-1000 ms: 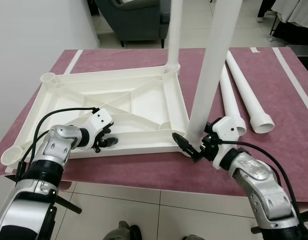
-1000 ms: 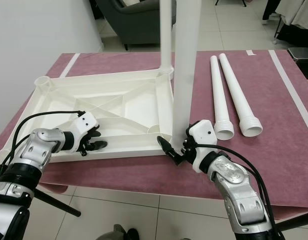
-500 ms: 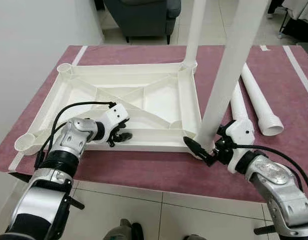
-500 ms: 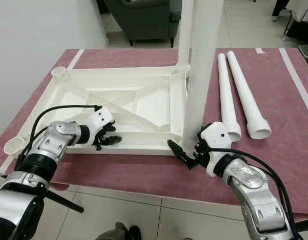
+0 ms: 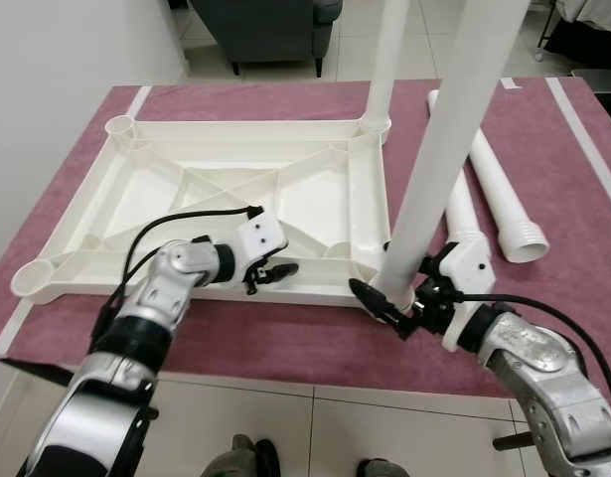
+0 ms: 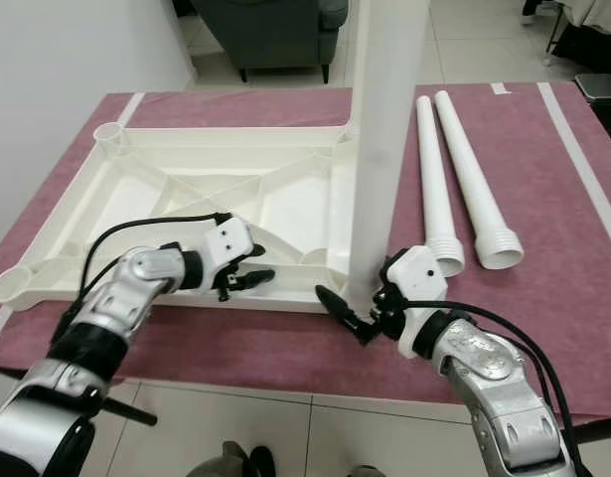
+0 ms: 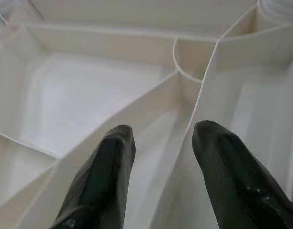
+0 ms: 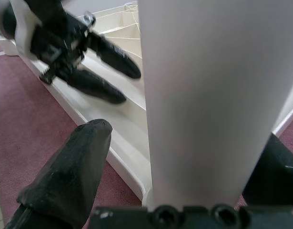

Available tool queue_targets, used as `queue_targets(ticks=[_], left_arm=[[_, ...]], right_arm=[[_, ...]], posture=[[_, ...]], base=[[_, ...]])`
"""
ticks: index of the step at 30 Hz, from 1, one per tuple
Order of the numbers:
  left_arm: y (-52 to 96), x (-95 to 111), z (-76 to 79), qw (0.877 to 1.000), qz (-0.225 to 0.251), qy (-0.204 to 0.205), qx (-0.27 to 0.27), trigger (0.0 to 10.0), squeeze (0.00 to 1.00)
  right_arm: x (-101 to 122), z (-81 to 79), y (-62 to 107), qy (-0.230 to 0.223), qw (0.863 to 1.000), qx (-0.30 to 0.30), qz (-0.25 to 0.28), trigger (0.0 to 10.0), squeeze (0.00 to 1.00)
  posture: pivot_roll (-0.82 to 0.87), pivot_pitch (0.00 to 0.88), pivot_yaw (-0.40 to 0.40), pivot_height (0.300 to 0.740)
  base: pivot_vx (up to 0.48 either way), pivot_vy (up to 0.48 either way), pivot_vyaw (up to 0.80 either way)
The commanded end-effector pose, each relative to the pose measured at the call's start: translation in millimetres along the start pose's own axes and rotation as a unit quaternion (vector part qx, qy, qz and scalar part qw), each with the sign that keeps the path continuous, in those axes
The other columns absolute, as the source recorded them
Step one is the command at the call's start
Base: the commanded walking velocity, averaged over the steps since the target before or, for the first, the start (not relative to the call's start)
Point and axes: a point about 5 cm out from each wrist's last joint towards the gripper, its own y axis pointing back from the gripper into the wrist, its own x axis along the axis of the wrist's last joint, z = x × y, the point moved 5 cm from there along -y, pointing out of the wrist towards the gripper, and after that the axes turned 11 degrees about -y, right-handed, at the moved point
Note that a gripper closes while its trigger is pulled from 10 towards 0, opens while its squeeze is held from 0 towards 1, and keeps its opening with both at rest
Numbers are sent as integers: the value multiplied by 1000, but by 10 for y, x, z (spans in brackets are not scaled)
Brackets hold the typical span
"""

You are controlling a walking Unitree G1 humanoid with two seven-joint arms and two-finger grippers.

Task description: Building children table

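A white plastic tabletop (image 5: 235, 129) lies upside down on a maroon mat. One white leg (image 5: 389, 60) stands in its far right corner socket. A second leg (image 5: 439, 149) stands at the near right corner. My right gripper (image 5: 389, 298) is open around the base of this near leg, one finger (image 8: 79, 167) on each side, with a gap showing beside the leg. My left gripper (image 5: 275, 270) is open at the tabletop's near rim, and its fingers (image 7: 103, 171) straddle an inner rib. Two loose legs (image 5: 499, 184) lie on the mat to the right.
The maroon mat (image 5: 285, 343) ends just in front of the tabletop, with tiled floor (image 5: 285, 417) below. A white wall (image 5: 47, 79) runs along the left. A dark grey armchair (image 5: 265, 25) stands beyond the far edge.
The camera has shifted. My left gripper has slid right along the near rim, closer to the near right corner. My right gripper stays at the base of the near leg.
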Motion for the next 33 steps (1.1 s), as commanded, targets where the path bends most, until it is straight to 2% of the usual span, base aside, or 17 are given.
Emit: queue_targets(ticks=[1,5,6,7,12,13,14,16,18,19,20,23,25,29,30,31,33], left_arm=[[79,14,9,1000,6,1,-9,10000,0],[182,62,-8,1000,13,-10,-16,10000,0],[215,75,-16,1000,14,-15,-19,10000,769],[236,87,-11,999,16,-17,-25,10000,1000],[229,112,31,999,24,-17,-42,10000,1000],[187,140,87,998,34,-13,-58,10000,557],[141,162,134,997,41,-9,-70,10000,0],[141,162,134,997,41,-9,-70,10000,0],[-13,195,206,995,48,0,-90,10000,0],[-13,195,206,995,48,0,-90,10000,0],[-132,209,249,994,50,3,-102,10000,0],[-241,219,284,993,48,3,-111,10000,0],[-424,264,368,989,54,8,-136,10000,0],[-509,291,432,986,57,8,-156,10000,0],[-525,295,451,985,57,7,-163,8980,0],[-542,281,483,984,54,5,-171,6157,0],[-550,270,505,983,51,2,-177,6157,0]], right_arm=[[-45,-117,-42,-13,1000,27,-4,10000,0],[-46,-105,-80,-15,1000,24,-1,10000,0],[-42,-88,-107,-15,1000,21,2,10000,0],[-32,-63,-130,-14,1000,15,5,10000,0],[2,14,-160,-12,1000,-6,16,10000,0],[35,80,-166,-15,999,-26,27,10000,0],[61,129,-169,-19,998,-41,37,10000,0],[61,129,-169,-19,998,-41,37,10000,0],[98,211,-179,-35,996,-61,54,10000,0],[98,211,-179,-35,996,-61,54,10000,0],[115,234,-193,-46,995,-61,62,10000,0],[131,244,-207,-57,994,-58,69,10000,0],[168,230,-237,-77,993,-39,79,10000,0],[190,216,-253,-89,992,-25,84,10000,0],[193,222,-253,-93,992,-24,85,10000,0],[190,234,-255,-97,991,-27,87,10000,0],[189,241,-257,-100,991,-28,88,10000,0]], posture=[[-111,121,149,740],[-102,118,147,740],[-101,115,147,740],[-101,114,149,740],[-105,111,149,740],[-110,108,151,740],[-111,108,151,740],[-111,108,151,740],[-117,106,157,740],[-117,106,157,740],[-121,104,162,740],[-122,104,163,740],[-137,105,172,740],[-142,107,177,740],[-148,110,180,740],[-150,112,182,740],[-152,113,183,740]], base=[[0,0,0],[0,0,0],[0,0,0],[0,0,0],[0,0,0],[0,0,0],[0,0,0],[0,0,0],[0,0,0],[0,0,0],[0,0,0],[0,0,0],[0,0,0],[0,0,0],[0,0,0],[0,0,0],[0,0,0]])
